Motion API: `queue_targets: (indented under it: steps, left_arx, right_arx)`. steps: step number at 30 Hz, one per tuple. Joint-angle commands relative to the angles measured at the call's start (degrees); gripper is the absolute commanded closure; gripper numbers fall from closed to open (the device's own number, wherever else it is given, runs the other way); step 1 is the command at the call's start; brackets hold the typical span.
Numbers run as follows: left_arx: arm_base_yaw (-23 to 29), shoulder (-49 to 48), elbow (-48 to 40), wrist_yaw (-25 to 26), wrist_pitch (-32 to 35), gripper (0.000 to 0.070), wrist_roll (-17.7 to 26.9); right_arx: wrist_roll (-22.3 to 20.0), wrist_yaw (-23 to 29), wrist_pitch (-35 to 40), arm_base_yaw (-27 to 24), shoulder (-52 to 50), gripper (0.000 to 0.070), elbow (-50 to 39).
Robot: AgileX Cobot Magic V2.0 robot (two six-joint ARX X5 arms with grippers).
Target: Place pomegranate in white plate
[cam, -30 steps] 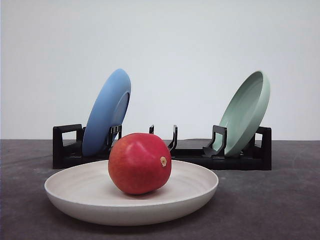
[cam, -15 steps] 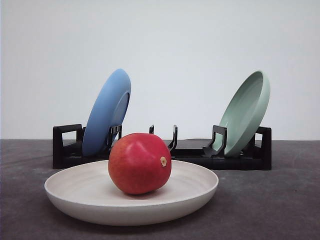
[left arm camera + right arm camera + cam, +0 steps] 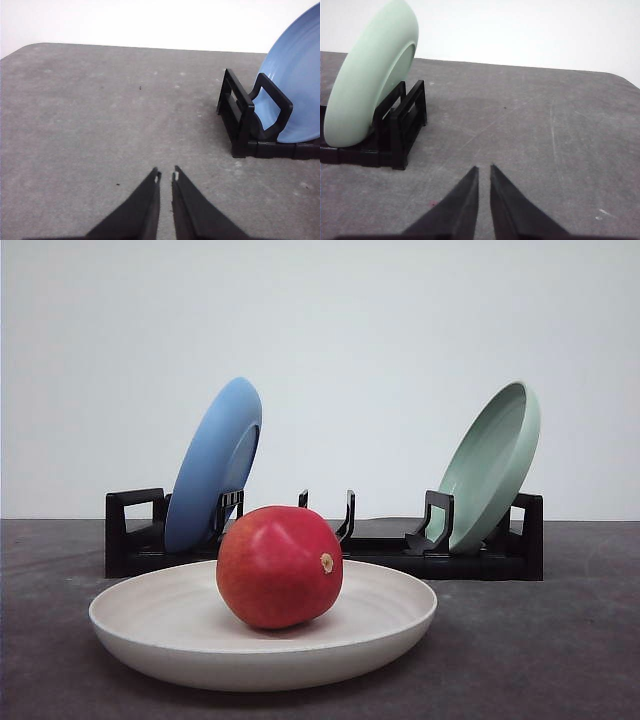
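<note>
The pomegranate (image 3: 279, 567) sits in the white plate (image 3: 180, 645), hiding part of my black rack (image 3: 480, 558). Both my jaws are clenched, empty, above the tabletop (image 3: 100, 125). The blue plate (image 3: 300, 80) is cut off.

Honestly nothing moves across the front view over this last second; the pomegranate (image 3: 279, 567) sits at lower centre of the frame in the exact spot it had before, stem nub facing right, resting in the white plate (image 3: 150, 625); the plate's outline hasn't budged either; the blue plate (image 3: 213, 463) at mid left and the pale green plate (image 3: 491, 464) at mid right lean in the black rack (image 3: 130, 535) at the same tilt as earlier; no gripper has come into that view; so, no change I can spot.
</note>
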Motion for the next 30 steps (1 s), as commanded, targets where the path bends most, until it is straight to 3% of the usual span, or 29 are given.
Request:
queue_targets:
  steps: [1, 30]
  left_arx:
    - [0.1, 0.0, -0.6, -0.1, 0.0, 0.0674, 0.8]
    - [0.1, 0.0, -0.6, -0.1, 0.0, 0.0673, 0.8]
  right_arx:
    - [0.8, 0.0, 0.6, -0.1, 0.0, 0.0662, -0.2]
    - [0.8, 0.0, 0.6, -0.1, 0.0, 0.0662, -0.2]
